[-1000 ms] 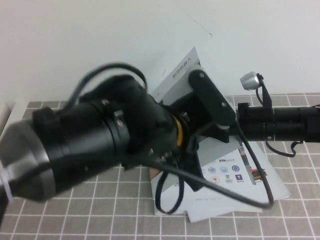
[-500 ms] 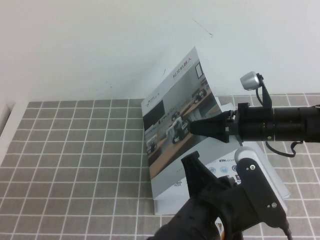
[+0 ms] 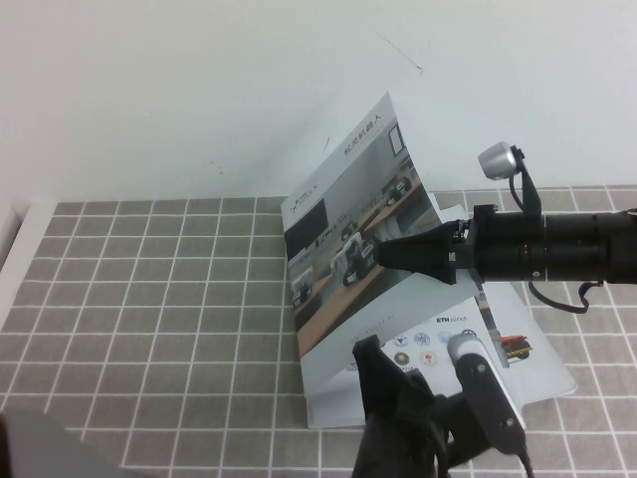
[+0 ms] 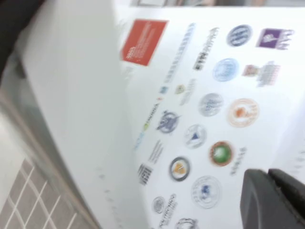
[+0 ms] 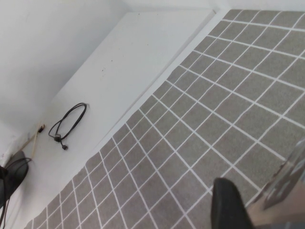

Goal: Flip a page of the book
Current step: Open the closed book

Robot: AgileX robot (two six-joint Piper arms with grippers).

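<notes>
Right gripper reaching level from the right, pinched shut on the page, cover lifted steeply over the book on grey-tiled table, left gripper low at near edge, grip unclear

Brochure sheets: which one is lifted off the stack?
The page with the robot-classroom photo, standing up, right claw at it. The logo page lies flat, left claw above its near edge.
</notes>
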